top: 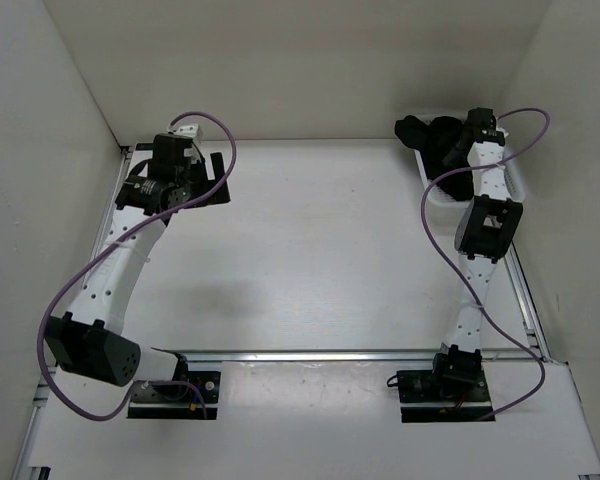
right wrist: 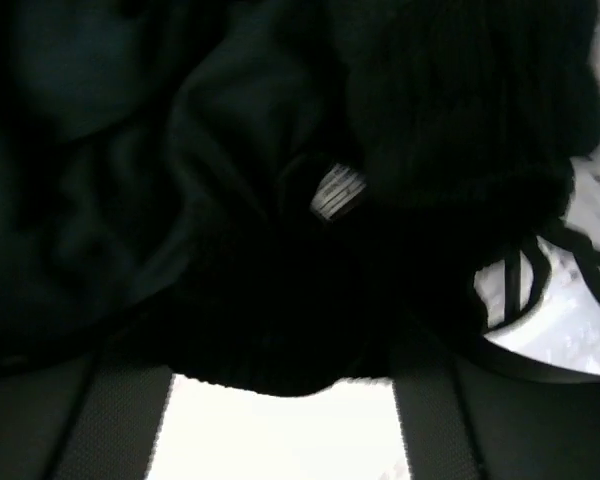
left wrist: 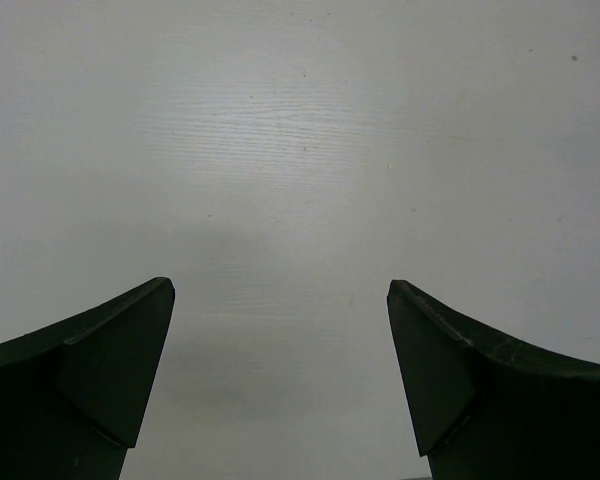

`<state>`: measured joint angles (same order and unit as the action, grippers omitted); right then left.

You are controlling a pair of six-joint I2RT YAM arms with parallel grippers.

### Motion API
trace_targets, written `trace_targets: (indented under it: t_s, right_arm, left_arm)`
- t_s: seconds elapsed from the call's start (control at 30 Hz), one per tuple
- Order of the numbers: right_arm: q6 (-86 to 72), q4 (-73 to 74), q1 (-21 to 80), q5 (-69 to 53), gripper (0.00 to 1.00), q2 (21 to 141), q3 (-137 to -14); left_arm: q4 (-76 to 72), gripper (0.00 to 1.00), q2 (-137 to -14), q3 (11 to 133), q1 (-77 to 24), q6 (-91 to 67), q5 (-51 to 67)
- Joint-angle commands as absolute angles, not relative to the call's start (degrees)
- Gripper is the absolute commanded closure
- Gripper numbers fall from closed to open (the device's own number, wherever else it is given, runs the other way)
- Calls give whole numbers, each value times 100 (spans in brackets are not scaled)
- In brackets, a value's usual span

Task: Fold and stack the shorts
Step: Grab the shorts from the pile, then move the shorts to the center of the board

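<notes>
At ten o'clock on the table (top: 310, 260), the left gripper (left wrist: 280, 288) hangs spread wide, apparently idle. At two o'clock, the right gripper (right wrist: 280, 410) reaches into the white bin (top: 512, 185) for the shorts (right wrist: 230, 200), which are bunched between its parted jaws and not visibly pinched.
</notes>
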<state>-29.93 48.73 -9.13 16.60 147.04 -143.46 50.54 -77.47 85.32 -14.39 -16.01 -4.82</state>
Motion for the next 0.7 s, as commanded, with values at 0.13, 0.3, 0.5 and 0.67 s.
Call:
trace_targets:
  t_s: [0.13, 0.3, 0.5, 0.67]
  right_arm:
    - [-3164, 4184, -1020, 1178, 100, 14573, -14722]
    - [-2840, 3806, -730, 414, 100, 13195, -14414]
    - [-2452, 3639, 166, -280, 100, 11603, -14801]
    - [-2452, 3384, 1139, -913, 100, 10453, -14223]
  left_arm:
    - [4975, 0, -8103, 8850, -1459, -1670, -598]
    - [4975, 0, -8043, 8851, -1459, -1731, -396]
    - [5360, 0, -7866, 8912, -950, -2188, 35]
    - [5844, 0, -7577, 9035, -335, -2268, 35]
